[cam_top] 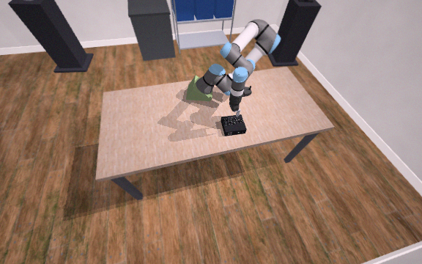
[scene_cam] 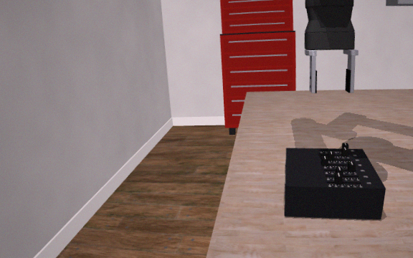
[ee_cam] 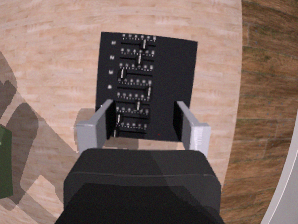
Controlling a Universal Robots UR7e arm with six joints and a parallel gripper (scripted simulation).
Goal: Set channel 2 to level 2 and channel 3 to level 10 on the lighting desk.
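Note:
The lighting desk point(cam_top: 234, 125) is a small black box standing flat on the wooden table, near its right front edge. It also shows in the exterior view point(scene_cam: 333, 183) and in the wrist view point(ee_cam: 148, 86). Several fader rows run across its top, and small black caps point(scene_cam: 345, 146) stand at different positions. The levels are too small to read. My gripper point(cam_top: 237, 114) is open and empty, pointing down, a little above the desk. In the wrist view its fingers straddle the near end of the desk. In the exterior view the gripper point(scene_cam: 330, 89) hangs clear above the desk.
A green wedge point(cam_top: 197, 89) lies on the table behind the arm and shows at the left edge of the wrist view point(ee_cam: 3, 163). The table edge point(scene_cam: 228, 172) runs close beside the desk. A red drawer cabinet point(scene_cam: 257, 61) stands past the table's far end.

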